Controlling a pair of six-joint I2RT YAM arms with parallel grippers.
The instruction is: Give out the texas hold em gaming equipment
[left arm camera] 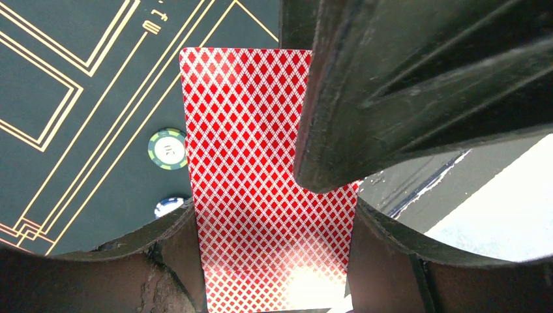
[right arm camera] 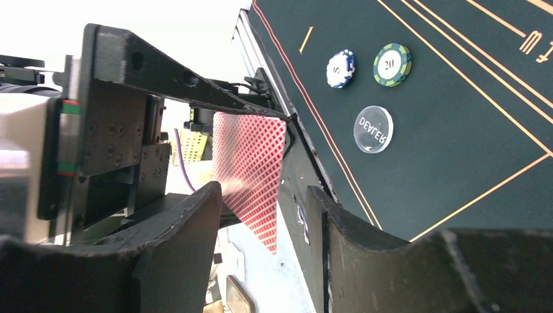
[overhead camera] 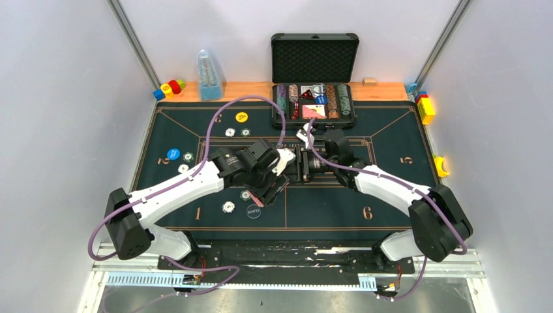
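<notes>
card (left arm camera: 241,163) clamped across width by left gripper (left arm camera: 274,225), held above mat (overhead camera: 339,208) centre; long axis pointed at facing right gripper (right arm camera: 263,195), jaws parted astride free end, nothing gripped

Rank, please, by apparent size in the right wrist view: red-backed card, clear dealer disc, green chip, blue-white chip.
1. Red diamond-backed playing card, nearest camera.
2. Clear round DEALER disc and green-rimmed 20 chip: alike.
3. Blue-and-white chip.
</notes>
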